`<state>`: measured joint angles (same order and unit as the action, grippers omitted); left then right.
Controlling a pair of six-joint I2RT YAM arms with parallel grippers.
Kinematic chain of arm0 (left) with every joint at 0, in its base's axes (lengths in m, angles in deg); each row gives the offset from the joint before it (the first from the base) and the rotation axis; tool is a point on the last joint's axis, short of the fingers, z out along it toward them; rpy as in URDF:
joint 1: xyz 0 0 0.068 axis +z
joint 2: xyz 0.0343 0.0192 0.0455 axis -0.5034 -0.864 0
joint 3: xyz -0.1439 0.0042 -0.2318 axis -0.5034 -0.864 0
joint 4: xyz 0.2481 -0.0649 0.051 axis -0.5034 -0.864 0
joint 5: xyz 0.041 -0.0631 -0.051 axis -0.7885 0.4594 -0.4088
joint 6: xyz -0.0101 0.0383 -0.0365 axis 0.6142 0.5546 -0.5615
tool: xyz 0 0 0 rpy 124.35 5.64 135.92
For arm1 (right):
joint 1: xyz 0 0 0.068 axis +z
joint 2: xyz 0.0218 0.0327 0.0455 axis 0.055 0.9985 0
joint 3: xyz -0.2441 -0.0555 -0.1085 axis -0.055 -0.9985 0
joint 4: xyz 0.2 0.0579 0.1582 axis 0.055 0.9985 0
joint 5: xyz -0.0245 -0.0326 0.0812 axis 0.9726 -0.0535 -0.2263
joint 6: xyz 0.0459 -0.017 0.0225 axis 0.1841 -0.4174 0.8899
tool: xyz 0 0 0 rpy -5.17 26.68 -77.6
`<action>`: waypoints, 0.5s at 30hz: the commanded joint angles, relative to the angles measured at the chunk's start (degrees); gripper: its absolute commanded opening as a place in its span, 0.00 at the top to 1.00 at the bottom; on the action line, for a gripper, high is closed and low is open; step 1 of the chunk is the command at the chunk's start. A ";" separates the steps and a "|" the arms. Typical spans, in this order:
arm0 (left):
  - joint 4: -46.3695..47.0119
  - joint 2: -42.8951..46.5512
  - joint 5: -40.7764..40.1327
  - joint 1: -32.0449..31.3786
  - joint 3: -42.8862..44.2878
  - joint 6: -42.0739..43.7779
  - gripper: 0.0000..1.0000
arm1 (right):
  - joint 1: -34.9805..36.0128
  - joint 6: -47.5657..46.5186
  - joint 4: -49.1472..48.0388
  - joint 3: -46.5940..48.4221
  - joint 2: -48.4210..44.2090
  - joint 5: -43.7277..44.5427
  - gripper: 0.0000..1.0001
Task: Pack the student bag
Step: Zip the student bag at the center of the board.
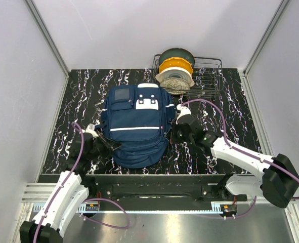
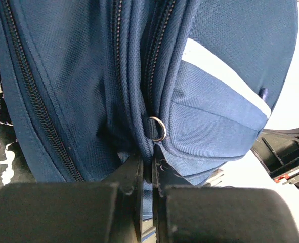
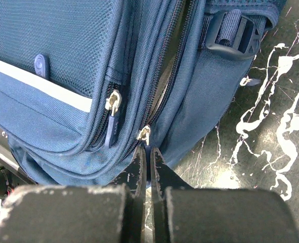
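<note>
My left tool (image 2: 145, 167) is squeezed almost shut. It pinches a fold at the bag's (image 1: 136, 126) edge, right at its tips. A small metal ring (image 2: 158, 129) sits just past the tips, a bit to the right. The zips I can see on this side look closed.

The bag lies flat on the tabletop (image 1: 78, 101), between my two tools. It looks full and puffy.

My right tool (image 3: 149, 154) is squeezed almost shut too. It seems to hold the little silver zip pull (image 3: 144, 134) at its tips, but I can't be sure. Past the pull, that zip still shows a thin gap.

I see nothing loose left to put in. So I think the packing is mostly done, and closing that last zip is what is left.
</note>
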<state>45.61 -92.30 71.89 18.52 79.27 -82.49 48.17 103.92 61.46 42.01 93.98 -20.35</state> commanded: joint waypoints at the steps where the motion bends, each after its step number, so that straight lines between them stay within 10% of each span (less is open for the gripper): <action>1: 1.76 0.06 -6.74 -0.16 8.10 7.13 1.00 | -0.02 -1.24 -0.12 0.00 -2.65 0.67 1.00; 6: -9.58 1.82 -9.93 3.17 16.53 15.73 1.00 | 4.01 -2.47 -0.29 -0.09 -3.97 -0.30 1.00; 15: -13.12 -1.86 12.81 29.26 19.81 26.38 1.00 | 10.01 -3.96 0.06 2.46 0.07 5.66 1.00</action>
<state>26.14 -93.18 78.10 37.54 94.65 -62.84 58.24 102.11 60.19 42.05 93.35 -19.57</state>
